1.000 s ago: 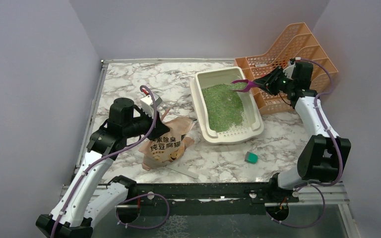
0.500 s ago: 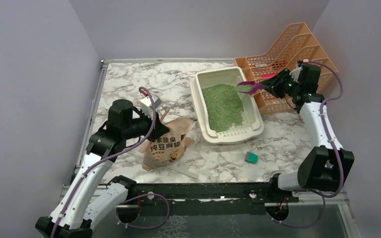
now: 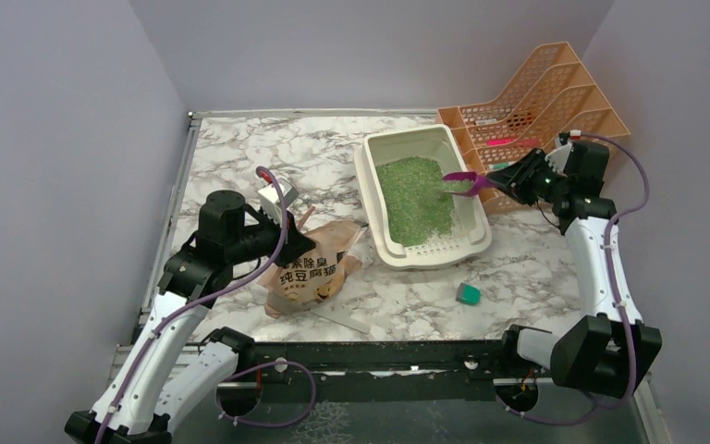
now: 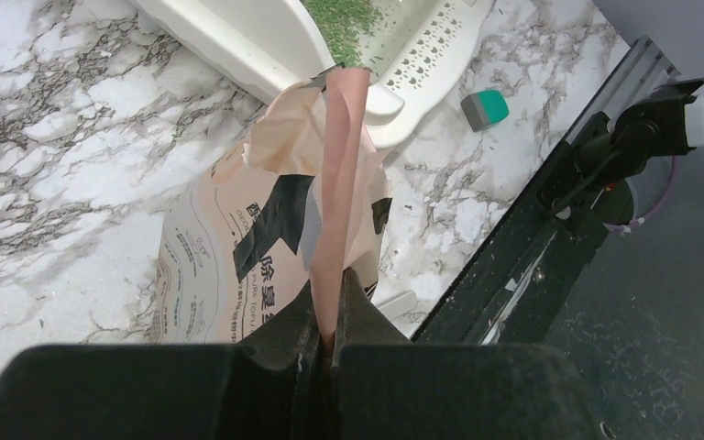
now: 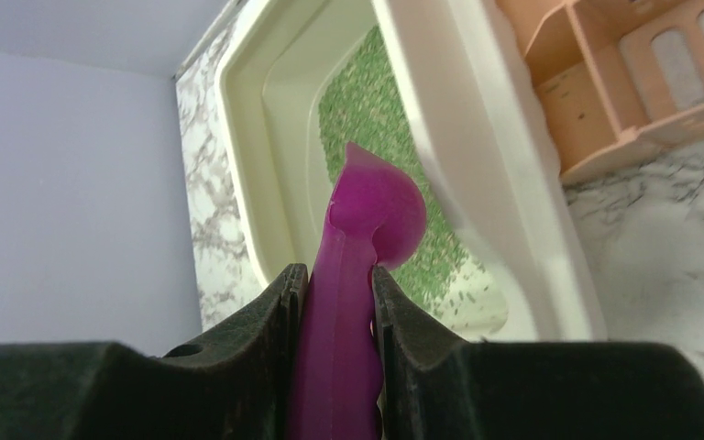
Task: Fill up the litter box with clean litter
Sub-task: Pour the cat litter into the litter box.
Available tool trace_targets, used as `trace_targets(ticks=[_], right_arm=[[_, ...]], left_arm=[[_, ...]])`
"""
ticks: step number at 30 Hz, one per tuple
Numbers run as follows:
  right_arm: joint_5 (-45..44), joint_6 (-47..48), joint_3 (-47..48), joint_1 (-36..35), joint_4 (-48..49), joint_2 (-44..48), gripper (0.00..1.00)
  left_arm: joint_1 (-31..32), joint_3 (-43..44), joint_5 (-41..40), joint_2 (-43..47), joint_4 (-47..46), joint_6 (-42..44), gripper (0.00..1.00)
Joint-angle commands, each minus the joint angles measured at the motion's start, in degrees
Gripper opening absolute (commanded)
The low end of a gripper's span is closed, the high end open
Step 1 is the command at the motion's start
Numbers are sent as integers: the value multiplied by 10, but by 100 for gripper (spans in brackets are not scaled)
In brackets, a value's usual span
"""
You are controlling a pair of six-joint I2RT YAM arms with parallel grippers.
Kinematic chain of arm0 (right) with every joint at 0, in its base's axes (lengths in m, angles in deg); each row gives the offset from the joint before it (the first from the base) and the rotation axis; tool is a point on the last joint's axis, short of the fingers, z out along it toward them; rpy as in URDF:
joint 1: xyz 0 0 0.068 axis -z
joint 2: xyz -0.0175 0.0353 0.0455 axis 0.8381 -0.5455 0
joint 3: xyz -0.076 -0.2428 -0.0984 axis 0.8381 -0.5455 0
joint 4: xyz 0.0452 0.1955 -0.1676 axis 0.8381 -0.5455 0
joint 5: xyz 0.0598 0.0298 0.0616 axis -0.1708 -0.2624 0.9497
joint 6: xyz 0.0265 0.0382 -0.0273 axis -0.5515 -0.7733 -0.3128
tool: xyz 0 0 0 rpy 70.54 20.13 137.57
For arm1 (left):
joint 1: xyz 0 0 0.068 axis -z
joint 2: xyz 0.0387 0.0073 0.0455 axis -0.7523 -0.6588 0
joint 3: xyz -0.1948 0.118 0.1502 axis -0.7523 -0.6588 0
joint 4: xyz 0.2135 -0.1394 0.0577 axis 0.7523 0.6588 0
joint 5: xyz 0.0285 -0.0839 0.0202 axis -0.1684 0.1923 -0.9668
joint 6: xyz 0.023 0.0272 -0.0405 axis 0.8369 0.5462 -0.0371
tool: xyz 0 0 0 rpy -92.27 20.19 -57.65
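The cream-white litter box [image 3: 370,176] sits right of the table's centre, with green clean litter [image 3: 412,199] spread over most of its floor. It also shows in the right wrist view [image 5: 477,156] with the litter [image 5: 367,101]. My right gripper [image 3: 508,181] is shut on the handle of a magenta scoop [image 3: 463,178], whose bowl [image 5: 380,206] hangs over the box's right side above the litter. My left gripper [image 3: 287,222] is shut on the top edge of the tan paper bag [image 3: 310,268], pinched between its jaws in the left wrist view [image 4: 335,316].
An orange mesh file rack [image 3: 555,102] stands behind and right of the box, close to my right arm. A small teal block [image 3: 468,294] lies on the marble in front of the box. A flat grey strip [image 3: 337,317] lies by the bag, near the table's black front rail.
My right gripper has drawn the scoop back toward the near right along the box's right side at about the same height. The left arm has stayed still with the bag.
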Motion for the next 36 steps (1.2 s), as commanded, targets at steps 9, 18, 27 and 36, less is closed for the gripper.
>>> trace_targets(ticks=[9, 18, 27, 36], right_arm=[[93, 69, -63, 3, -134, 109, 1], [-68, 129, 57, 3, -184, 104, 1], [-37, 144, 126, 2, -176, 86, 1], [19, 146, 118, -13, -156, 54, 1]], left_arm=[[2, 5, 56, 21, -59, -2, 0], [2, -2, 49, 55, -58, -11, 0], [1, -2, 50, 61, -58, -9, 0], [1, 0, 49, 57, -59, 0, 0]])
